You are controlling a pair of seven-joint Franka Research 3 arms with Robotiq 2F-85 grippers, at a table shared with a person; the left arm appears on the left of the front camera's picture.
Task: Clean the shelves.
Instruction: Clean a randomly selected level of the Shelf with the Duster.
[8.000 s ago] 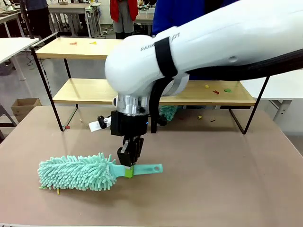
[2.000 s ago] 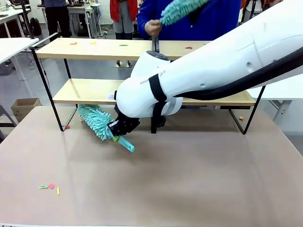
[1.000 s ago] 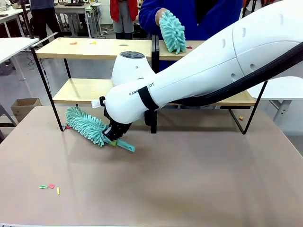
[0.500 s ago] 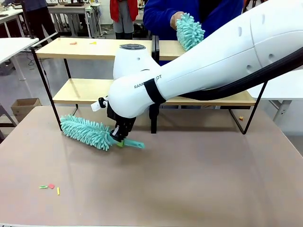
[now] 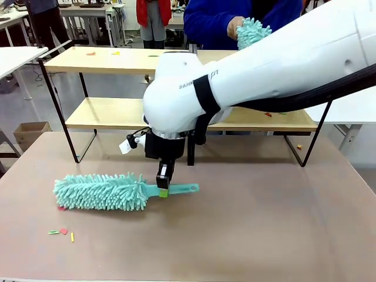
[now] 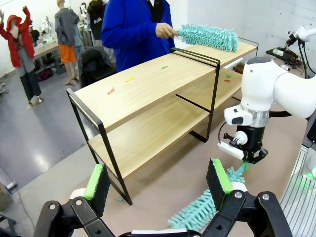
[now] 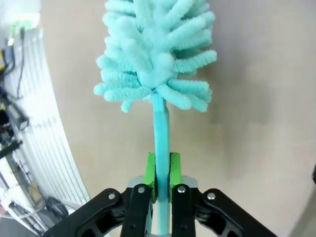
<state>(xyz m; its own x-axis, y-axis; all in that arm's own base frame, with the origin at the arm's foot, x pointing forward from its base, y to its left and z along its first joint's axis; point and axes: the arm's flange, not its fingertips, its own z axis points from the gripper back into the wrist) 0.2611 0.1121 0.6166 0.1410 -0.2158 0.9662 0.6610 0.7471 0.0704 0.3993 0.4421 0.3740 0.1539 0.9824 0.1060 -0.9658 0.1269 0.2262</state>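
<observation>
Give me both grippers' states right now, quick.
Left gripper: open, holding nothing.
Right gripper: shut on the duster, by its handle.

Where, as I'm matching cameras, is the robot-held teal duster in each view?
Front view: duster lower left, lying on beige tabletop.
Left wrist view: duster bottom, right of centre.
Right wrist view: duster centre, head at top.
Shared landmark: right gripper clamping its handle.

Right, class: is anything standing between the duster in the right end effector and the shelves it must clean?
Nothing visible does. Only bare beige tabletop lies between the duster in the right end effector and the lower board of the shelves.
</observation>
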